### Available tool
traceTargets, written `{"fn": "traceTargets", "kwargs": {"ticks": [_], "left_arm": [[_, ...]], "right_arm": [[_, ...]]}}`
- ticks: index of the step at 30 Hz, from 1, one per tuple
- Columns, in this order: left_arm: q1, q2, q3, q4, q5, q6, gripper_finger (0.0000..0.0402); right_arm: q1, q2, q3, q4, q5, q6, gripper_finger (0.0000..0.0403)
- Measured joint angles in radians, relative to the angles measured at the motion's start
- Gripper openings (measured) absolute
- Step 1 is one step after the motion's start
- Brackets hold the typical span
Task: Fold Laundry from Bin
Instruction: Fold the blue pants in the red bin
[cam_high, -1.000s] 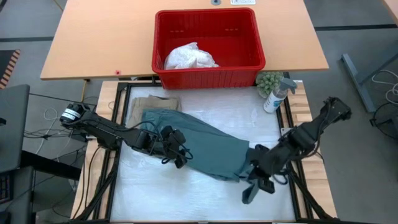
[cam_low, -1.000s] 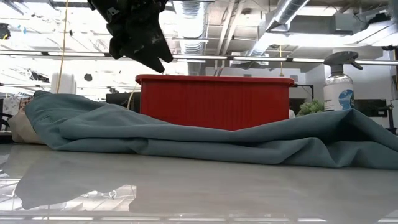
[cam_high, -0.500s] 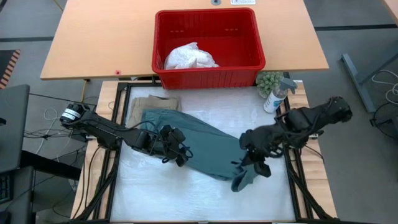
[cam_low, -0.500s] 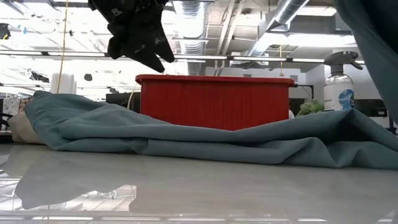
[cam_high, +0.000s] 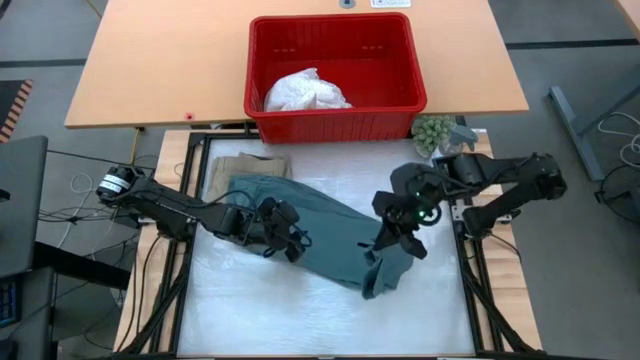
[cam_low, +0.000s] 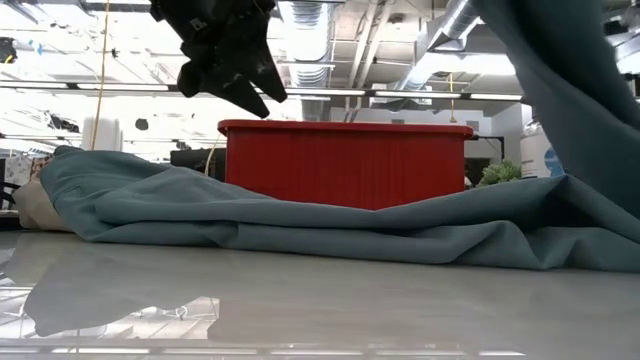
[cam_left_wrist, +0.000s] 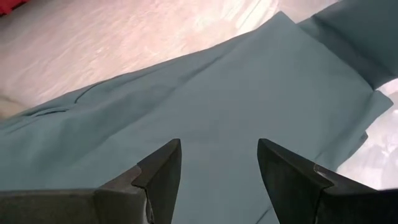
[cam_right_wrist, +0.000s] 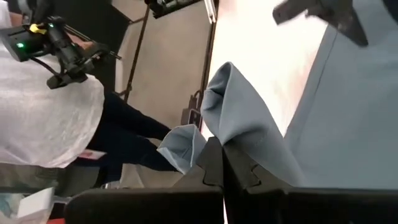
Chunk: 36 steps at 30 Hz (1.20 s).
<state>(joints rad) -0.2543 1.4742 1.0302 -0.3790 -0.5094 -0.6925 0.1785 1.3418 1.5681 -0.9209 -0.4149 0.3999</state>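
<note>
The dark teal garment (cam_high: 310, 225) lies slantwise across the white table, and its right end is lifted. My right gripper (cam_high: 393, 243) is shut on that end above the table's right half. My left gripper (cam_high: 290, 240) hovers open over the garment's middle (cam_left_wrist: 205, 93), its fingers clear of the cloth. A beige garment (cam_high: 245, 165) lies flat at the far left, partly under the teal one. A white garment (cam_high: 305, 92) sits bunched inside the red bin (cam_high: 335, 120) beyond the table's far edge. My right gripper pinches a bunched fold at the teal garment's right end (cam_right_wrist: 239, 118) between its two shut fingers (cam_right_wrist: 214, 163). It slants down from the table's right side. That end is lifted clear and a flap (cam_high: 380, 280) hangs below the fingers. The rest lies on the table.
A small green plant (cam_high: 432, 130) and a spray bottle (cam_high: 462, 135) stand at the table's far right corner, close to the right arm. Bare white table shows along the near edge (cam_high: 300, 320). A person stands beyond the table in the right wrist view (cam_right_wrist: 50, 124).
My right gripper has risen and gone toward the table's left and far edge, rolling as it went. It has kept shut on the teal garment's right end. That end has come up off the table and over toward the garment's middle. The left part has stayed flat.
</note>
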Motion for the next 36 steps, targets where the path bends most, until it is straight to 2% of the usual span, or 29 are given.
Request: {"fn": "traceTargets", "kwargs": {"ticks": [7, 16, 29, 33, 36], "left_arm": [[0.002, 0.000, 0.000, 0.013, -0.012, -0.004, 0.0200], [0.002, 0.000, 0.000, 0.012, -0.031, -0.036, 0.0200], [0.002, 0.000, 0.000, 0.003, -0.046, -0.076, 0.0200], [-0.001, 0.000, 0.000, 0.002, -0.046, -0.078, 0.0200], [0.000, 0.000, 0.000, 0.000, -0.046, -0.079, 0.0200]], "right_arm": [[-0.075, 0.004, 0.031, 0.107, -0.069, -0.073, 0.0015], [-0.133, 0.024, 0.066, 0.111, -0.085, -0.174, 0.0015], [-0.166, 0.277, 0.061, 0.164, -0.086, -0.373, 0.0018], [-0.201, 0.355, 0.061, 0.170, -0.087, -0.404, 0.0041], [-0.217, 0.399, 0.061, 0.146, -0.093, -0.440, 0.0077]]}}
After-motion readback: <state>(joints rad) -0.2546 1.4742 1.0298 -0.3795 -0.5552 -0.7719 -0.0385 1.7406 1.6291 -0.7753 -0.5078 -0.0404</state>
